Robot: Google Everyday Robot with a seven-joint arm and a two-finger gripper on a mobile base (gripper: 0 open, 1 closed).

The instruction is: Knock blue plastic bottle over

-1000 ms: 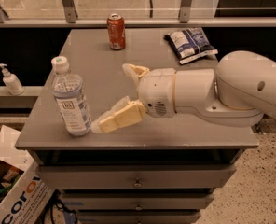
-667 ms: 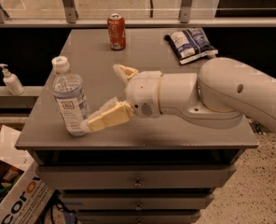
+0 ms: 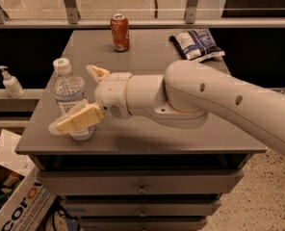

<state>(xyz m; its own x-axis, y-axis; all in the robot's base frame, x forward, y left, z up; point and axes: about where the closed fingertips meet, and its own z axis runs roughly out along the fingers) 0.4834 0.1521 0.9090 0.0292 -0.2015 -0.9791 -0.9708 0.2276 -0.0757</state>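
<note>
The blue plastic bottle stood upright near the front left corner of the table. The pincer was open, with one finger in front of the bottle and one behind. A push high on the body should tip it; a low push might only slide it.

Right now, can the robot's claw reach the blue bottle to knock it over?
Probably yes: the open claw sits around the upright blue plastic bottle, with nothing between them.

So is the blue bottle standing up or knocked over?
Standing up. The blue plastic bottle has its white cap on top and its base on the table. The open gripper straddles it, one finger in front.
</note>
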